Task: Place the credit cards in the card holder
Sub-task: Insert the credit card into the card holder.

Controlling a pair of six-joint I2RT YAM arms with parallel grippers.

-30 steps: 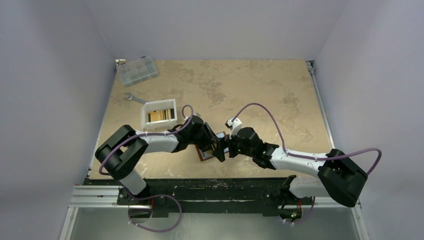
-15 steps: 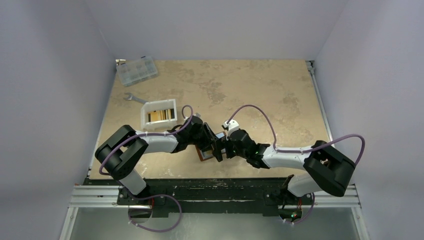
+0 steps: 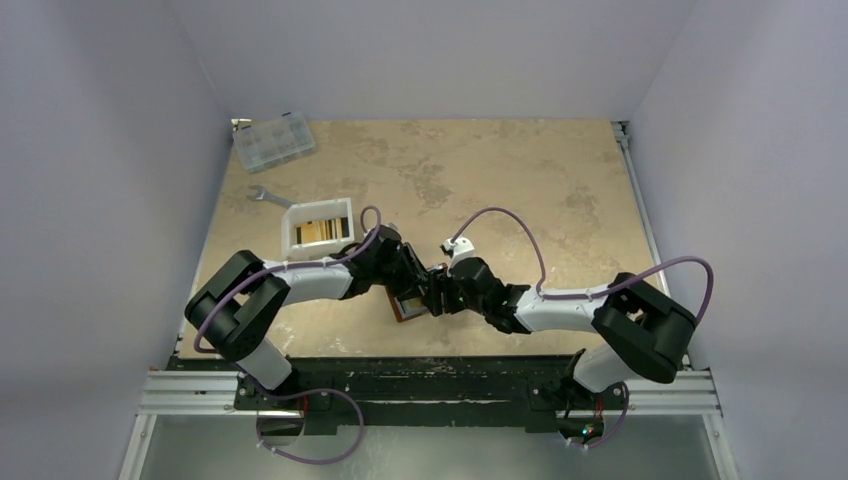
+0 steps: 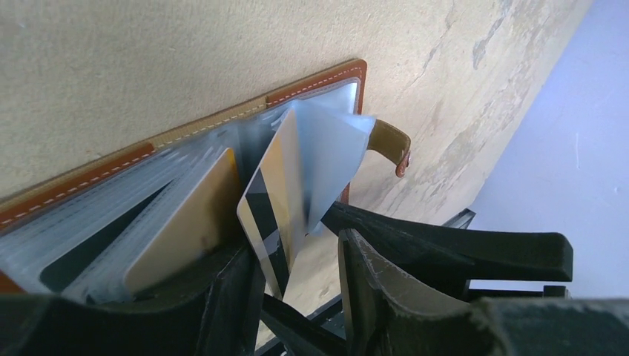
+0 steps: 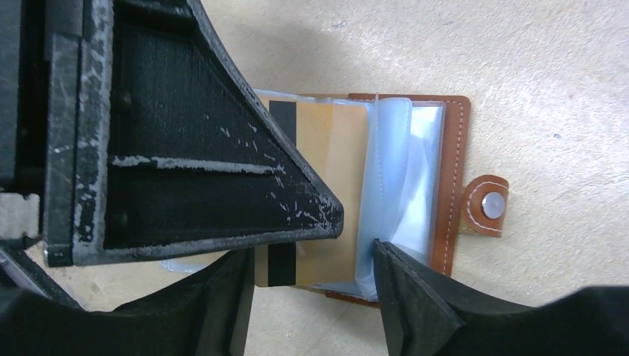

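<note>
The brown card holder (image 3: 404,313) lies open near the table's front, its clear sleeves fanned up (image 4: 334,141) and its snap stud (image 5: 492,205) facing up on the strap. A gold credit card (image 4: 271,200) with a black stripe stands partly inside a sleeve. It leans on one finger of my left gripper (image 4: 297,248), which is open with a gap to the other finger. A second gold card (image 4: 185,215) sits in a sleeve beside it. My right gripper (image 5: 313,256) is open, its fingers close on either side of the striped card (image 5: 326,148) and a sleeve edge.
A white tray (image 3: 291,231) holding more cards stands behind and to the left of the holder. A silver wrench (image 3: 262,194) and a clear compartment box (image 3: 272,140) lie toward the far left corner. The two grippers are crowded together, the left finger (image 5: 222,170) filling the right wrist view.
The right arm has pushed left toward the card holder and its jaws have narrowed around the card. The left gripper has shifted slightly and kept the same opening.
</note>
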